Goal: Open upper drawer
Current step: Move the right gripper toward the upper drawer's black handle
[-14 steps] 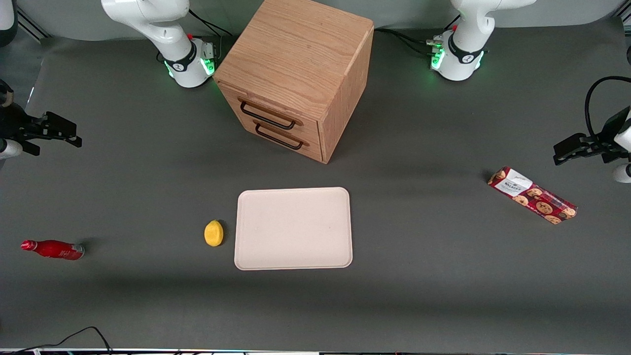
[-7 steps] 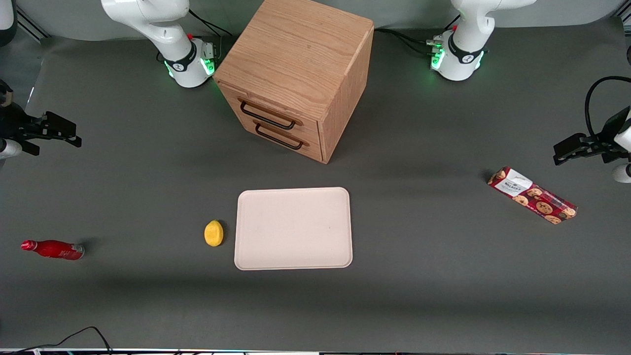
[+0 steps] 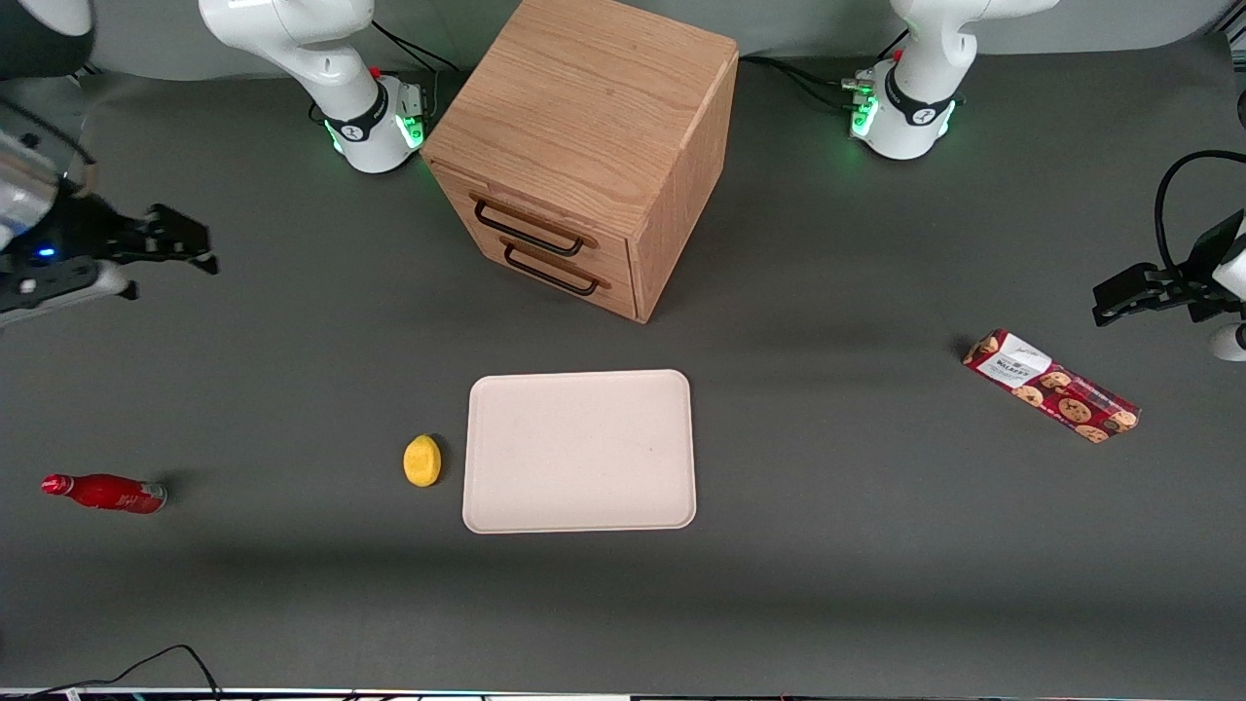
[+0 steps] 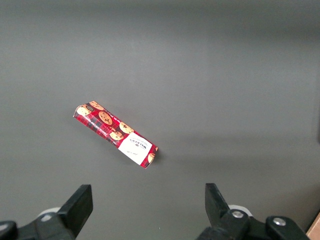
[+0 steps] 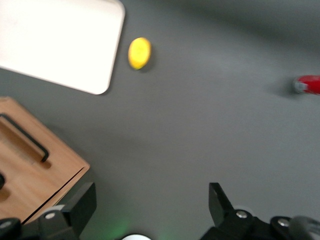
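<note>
The light oak cabinet (image 3: pixel 584 146) stands on the table far from the front camera. Its upper drawer (image 3: pixel 533 226) is shut, with a thin dark bar handle (image 3: pixel 531 230); the same-looking lower drawer (image 3: pixel 555 271) sits just below. My right gripper (image 3: pixel 180 248) hangs above the table toward the working arm's end, well apart from the cabinet, open and empty. In the right wrist view the gripper (image 5: pixel 152 205) has its fingers spread wide over bare table, and the cabinet (image 5: pixel 30 165) and a drawer handle (image 5: pixel 25 137) show beside it.
A cream tray (image 3: pixel 580 450) lies nearer the camera than the cabinet, with a yellow lemon (image 3: pixel 421 460) beside it. A red bottle (image 3: pixel 105 493) lies toward the working arm's end. A red cookie box (image 3: pixel 1049 386) lies toward the parked arm's end.
My right gripper has moved toward the cabinet and a little farther from the camera. The drawers and other objects have not moved.
</note>
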Robot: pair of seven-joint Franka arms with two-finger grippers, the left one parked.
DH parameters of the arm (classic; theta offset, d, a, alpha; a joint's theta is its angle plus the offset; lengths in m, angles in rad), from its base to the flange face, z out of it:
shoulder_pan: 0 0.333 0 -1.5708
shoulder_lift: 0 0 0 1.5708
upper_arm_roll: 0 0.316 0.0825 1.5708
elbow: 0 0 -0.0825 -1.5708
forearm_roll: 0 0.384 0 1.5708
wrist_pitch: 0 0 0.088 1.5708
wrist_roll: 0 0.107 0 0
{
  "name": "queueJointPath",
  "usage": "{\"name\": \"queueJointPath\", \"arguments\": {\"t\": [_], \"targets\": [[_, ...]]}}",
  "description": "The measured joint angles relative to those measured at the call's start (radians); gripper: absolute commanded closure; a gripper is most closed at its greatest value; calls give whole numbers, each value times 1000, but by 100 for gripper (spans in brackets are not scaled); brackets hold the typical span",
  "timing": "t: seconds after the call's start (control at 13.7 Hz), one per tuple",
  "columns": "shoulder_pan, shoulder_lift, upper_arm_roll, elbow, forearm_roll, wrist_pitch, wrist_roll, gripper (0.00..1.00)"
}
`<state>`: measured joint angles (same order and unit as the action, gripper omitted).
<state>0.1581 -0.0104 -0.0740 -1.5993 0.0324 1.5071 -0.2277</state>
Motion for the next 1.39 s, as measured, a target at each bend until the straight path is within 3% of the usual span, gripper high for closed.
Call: {"name": "queueJointPath", "arguments": {"t": [0.59, 0.8, 1.1, 1.39], "targets": [[318, 17, -1, -3, 23, -36, 1, 0], [423, 49, -8, -4, 79, -35, 3, 0], [442, 100, -10, -5, 137, -33, 2, 0], [444, 160, -7, -31, 235, 17, -1, 0]]}}
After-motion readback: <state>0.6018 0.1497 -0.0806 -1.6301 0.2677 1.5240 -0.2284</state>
